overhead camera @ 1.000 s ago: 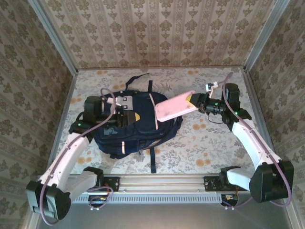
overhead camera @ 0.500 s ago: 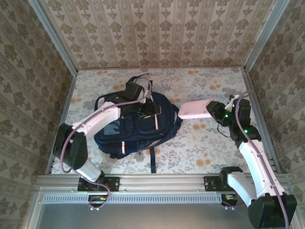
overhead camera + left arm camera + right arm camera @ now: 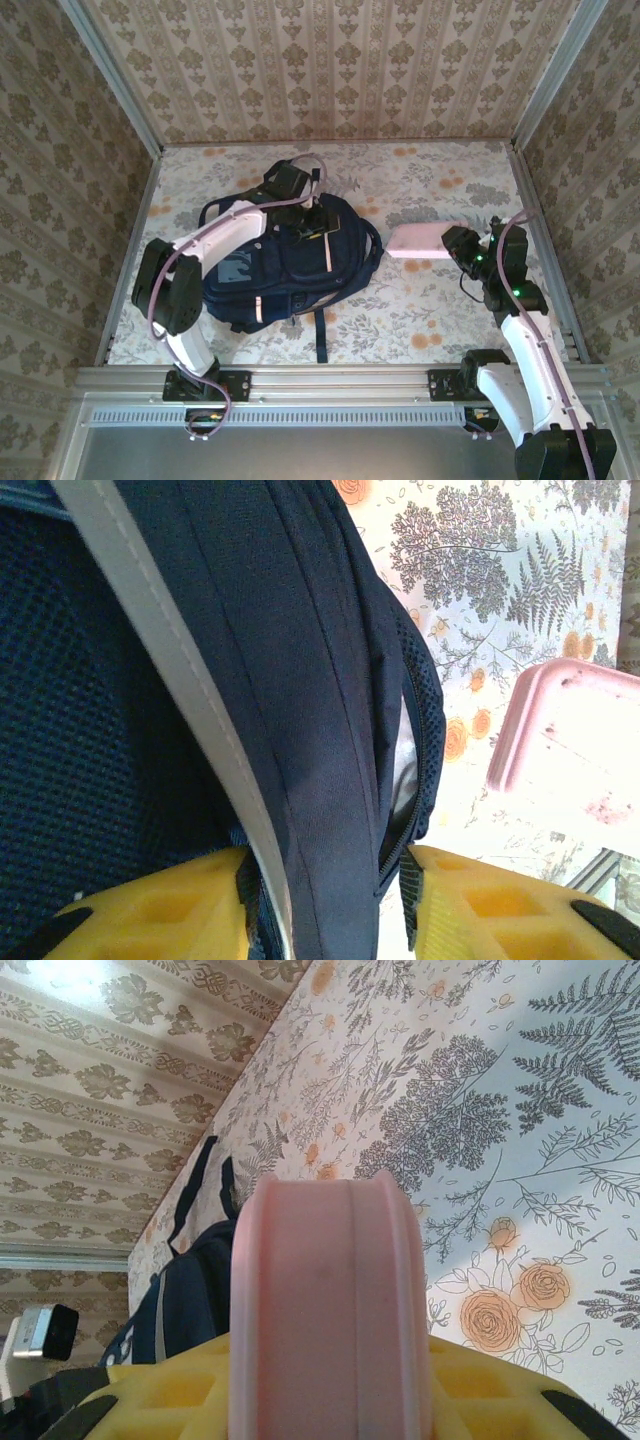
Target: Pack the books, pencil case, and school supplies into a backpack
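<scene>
The navy backpack [image 3: 270, 275] lies flat at the table's centre-left. My left gripper [image 3: 312, 225] is on its upper right part. In the left wrist view the yellow fingers [image 3: 150, 915] press from both sides on a fold of backpack fabric [image 3: 300, 680] beside an unzipped opening. A pink rectangular pouch [image 3: 418, 240], one of the school supplies, hangs level to the right of the backpack, apart from it. My right gripper [image 3: 452, 243] is shut on its end. The pouch [image 3: 330, 1310] stands edge-on between the right fingers, with the backpack [image 3: 185, 1300] beyond. The books are out of view.
A floral cloth [image 3: 420, 300] covers the table inside patterned walls. A dark strap [image 3: 322, 340] trails from the backpack toward the near rail [image 3: 330, 385]. Another strap loop [image 3: 290, 160] lies behind the backpack. There is free room right of the backpack.
My left arm swung from the backpack's left side across to its upper right, and its jaws narrowed onto the fabric. My right gripper pulled the pink pouch rightward off the backpack.
</scene>
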Action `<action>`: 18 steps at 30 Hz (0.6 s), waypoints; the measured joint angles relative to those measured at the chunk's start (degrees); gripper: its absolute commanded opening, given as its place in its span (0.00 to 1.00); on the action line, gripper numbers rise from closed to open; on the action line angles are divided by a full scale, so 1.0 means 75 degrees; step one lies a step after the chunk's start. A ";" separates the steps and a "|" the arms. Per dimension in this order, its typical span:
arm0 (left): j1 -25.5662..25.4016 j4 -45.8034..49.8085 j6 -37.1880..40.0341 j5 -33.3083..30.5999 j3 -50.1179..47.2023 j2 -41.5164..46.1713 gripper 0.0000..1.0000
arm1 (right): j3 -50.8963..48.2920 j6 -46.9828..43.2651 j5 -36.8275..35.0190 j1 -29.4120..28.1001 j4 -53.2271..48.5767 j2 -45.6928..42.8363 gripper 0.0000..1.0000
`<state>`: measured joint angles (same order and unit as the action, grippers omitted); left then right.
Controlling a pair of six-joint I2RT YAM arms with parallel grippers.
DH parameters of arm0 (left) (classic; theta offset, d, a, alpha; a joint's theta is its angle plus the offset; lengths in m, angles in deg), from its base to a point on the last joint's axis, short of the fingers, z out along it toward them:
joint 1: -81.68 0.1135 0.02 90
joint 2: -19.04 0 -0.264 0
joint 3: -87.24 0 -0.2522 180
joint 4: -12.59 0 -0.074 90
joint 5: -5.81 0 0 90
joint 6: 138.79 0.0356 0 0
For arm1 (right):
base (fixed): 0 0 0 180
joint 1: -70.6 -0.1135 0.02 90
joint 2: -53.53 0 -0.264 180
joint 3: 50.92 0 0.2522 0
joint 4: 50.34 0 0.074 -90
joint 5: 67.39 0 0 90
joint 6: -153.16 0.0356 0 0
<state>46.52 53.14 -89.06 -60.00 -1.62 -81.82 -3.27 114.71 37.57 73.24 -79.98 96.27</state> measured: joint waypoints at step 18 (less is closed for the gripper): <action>0.0009 -0.0163 0.0035 0.0221 0.0326 -0.0662 0.29 | 0.0000 0.0166 0.0006 0.0000 0.0061 -0.0052 0.20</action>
<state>46.58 51.92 -88.80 -58.34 0.83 -86.78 -3.27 115.96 37.62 73.24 -79.52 95.88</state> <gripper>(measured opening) 0.305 0.330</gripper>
